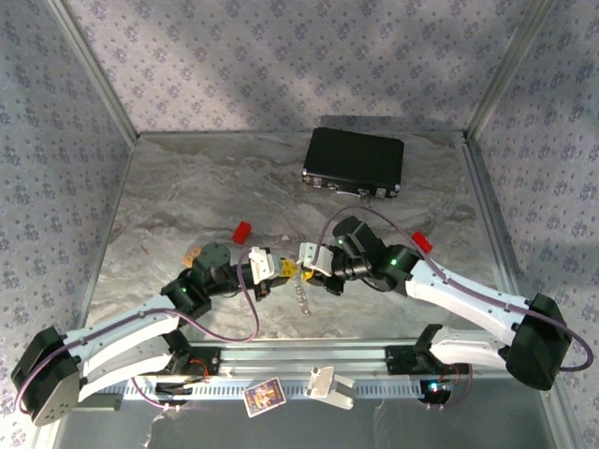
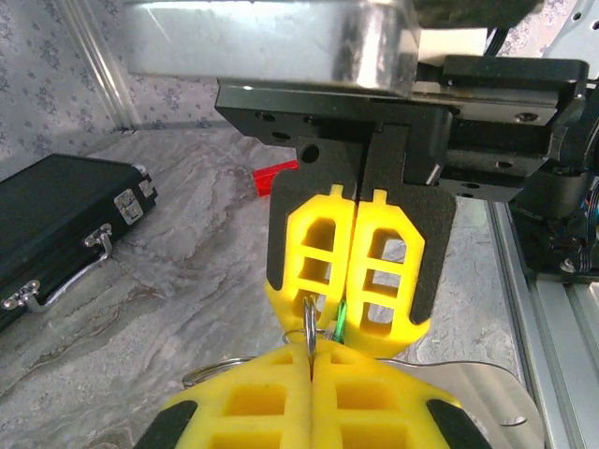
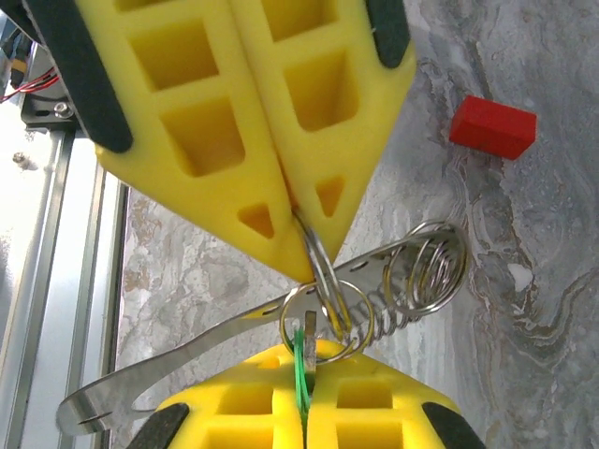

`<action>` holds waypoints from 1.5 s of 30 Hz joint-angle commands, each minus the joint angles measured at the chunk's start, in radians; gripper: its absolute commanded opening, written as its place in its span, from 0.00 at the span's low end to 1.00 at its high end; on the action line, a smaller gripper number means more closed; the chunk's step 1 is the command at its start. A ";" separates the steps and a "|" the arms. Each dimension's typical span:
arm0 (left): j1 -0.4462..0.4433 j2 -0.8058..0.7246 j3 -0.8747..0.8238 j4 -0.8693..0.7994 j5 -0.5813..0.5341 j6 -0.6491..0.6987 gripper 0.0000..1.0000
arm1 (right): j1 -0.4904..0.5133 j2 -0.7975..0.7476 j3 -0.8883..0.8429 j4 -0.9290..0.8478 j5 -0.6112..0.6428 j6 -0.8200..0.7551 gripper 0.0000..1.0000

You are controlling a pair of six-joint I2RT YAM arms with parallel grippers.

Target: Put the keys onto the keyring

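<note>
The keyring (image 3: 325,267), a silvery wire split ring linked to smaller rings, a coiled spring and a flat steel tag (image 3: 140,383), hangs well above the marbled table (image 3: 524,281), between the two claws. The left gripper (image 3: 299,238) is clamped on the ring's edge and holds it upright, probably so that its coil faces the key. The green key (image 3: 300,374), seen here as a thin green plastic sliver, is pinched in the closed right gripper (image 3: 304,360), right under a small ring. Whether it has threaded through I cannot tell. Both arms reach inward from their bases with wrists bent, so the yellow fingertips meet nose to nose over mid-table, where the keyring's silvery coiled spring (image 1: 299,297) dangles beneath them.
</note>
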 commanded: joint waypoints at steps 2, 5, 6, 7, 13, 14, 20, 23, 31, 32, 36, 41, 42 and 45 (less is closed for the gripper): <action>-0.002 -0.002 0.030 0.031 0.009 0.019 0.00 | 0.002 -0.006 0.040 0.015 0.019 -0.008 0.01; -0.002 -0.004 0.031 0.023 0.007 0.021 0.00 | -0.004 -0.016 0.038 0.020 0.045 -0.006 0.00; -0.002 -0.004 0.028 0.023 0.004 0.022 0.00 | -0.005 -0.022 0.038 0.022 0.054 -0.006 0.00; -0.002 -0.005 0.028 0.023 0.003 0.024 0.00 | -0.007 -0.027 0.036 0.024 0.065 -0.005 0.00; -0.002 0.005 0.037 -0.012 -0.006 0.044 0.00 | -0.015 -0.062 0.026 0.040 0.092 0.006 0.00; -0.003 0.009 0.041 -0.022 -0.010 0.049 0.00 | -0.015 -0.066 0.027 0.042 0.093 0.008 0.00; -0.002 0.037 0.060 -0.049 -0.021 0.065 0.00 | -0.016 -0.089 0.023 0.025 0.107 0.006 0.00; -0.001 0.046 0.066 -0.052 -0.020 0.068 0.00 | -0.016 -0.093 0.022 0.004 0.125 -0.003 0.00; 0.000 0.042 0.072 -0.032 -0.014 0.065 0.00 | -0.002 -0.005 0.020 -0.082 0.127 -0.033 0.00; 0.000 0.043 0.072 -0.031 -0.014 0.064 0.00 | 0.005 0.004 0.022 -0.084 0.114 -0.032 0.00; 0.000 0.047 0.073 -0.028 -0.018 0.065 0.00 | 0.018 0.030 0.038 -0.069 0.058 -0.022 0.00; -0.001 0.043 0.071 -0.035 -0.017 0.065 0.00 | -0.006 -0.007 0.040 -0.004 0.008 0.019 0.00; -0.001 0.043 0.069 -0.037 -0.018 0.065 0.00 | -0.019 -0.019 0.038 0.012 -0.002 0.029 0.00; 0.000 0.042 0.065 -0.040 -0.019 0.067 0.00 | -0.044 -0.043 0.029 0.031 0.000 0.046 0.00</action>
